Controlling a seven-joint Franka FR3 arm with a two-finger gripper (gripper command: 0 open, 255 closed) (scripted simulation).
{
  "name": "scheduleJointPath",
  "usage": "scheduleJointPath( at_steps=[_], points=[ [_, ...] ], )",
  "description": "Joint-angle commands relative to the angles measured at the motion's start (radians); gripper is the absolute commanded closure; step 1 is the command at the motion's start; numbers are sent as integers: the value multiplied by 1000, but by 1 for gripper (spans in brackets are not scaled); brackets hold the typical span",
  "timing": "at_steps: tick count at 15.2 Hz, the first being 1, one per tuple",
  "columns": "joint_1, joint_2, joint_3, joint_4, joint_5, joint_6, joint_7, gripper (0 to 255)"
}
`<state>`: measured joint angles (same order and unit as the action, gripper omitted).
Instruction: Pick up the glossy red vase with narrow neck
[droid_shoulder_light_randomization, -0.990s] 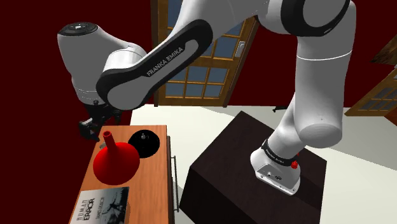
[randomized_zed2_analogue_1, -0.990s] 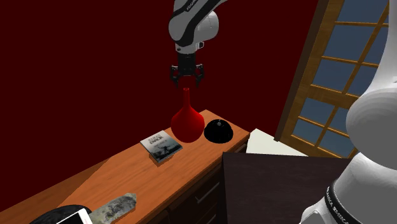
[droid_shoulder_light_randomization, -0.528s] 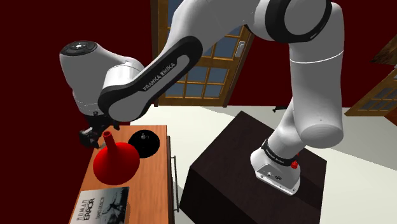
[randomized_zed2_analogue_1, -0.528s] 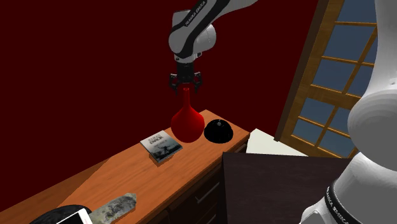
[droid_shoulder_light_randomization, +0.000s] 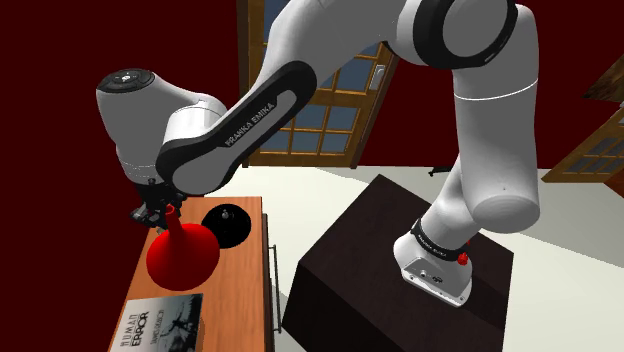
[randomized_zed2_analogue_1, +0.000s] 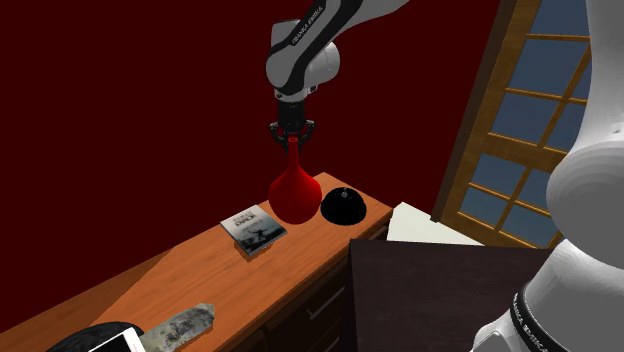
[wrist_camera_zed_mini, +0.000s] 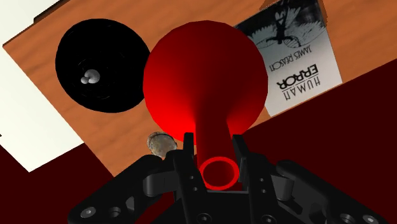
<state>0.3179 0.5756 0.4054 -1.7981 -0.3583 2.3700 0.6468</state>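
Clamping the vase neck
My gripper (wrist_camera_zed_mini: 213, 147) has dropped and closed from wide open onto the narrow neck of the glossy red round-bellied vase (wrist_camera_zed_mini: 203, 76), standing beneath it on the wooden desk (randomized_zed2_analogue_1: 180, 270); lift next.

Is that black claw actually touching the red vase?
Touching. The wrist view shows both fingers pressed against the neck of the red vase, with no gap.

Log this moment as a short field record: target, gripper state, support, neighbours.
target: red vase, upright, narrow neck pointing up
hand: gripper closed on the vase's neck, just below the rim
support: wooden cabinet top; the vase's round body rests on it, not yet lifted
neighbours: black dome beside the vase; book titled Human Error on the vase's other side
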Motion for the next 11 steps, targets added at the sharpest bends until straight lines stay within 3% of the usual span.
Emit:
scheduleJointPath(
  at_steps=[1,11],
  points=[
    [0,1,0,0,0,0,0,255],
    [-15,-58,24,10,34,-65,-22,255]
  ],
)
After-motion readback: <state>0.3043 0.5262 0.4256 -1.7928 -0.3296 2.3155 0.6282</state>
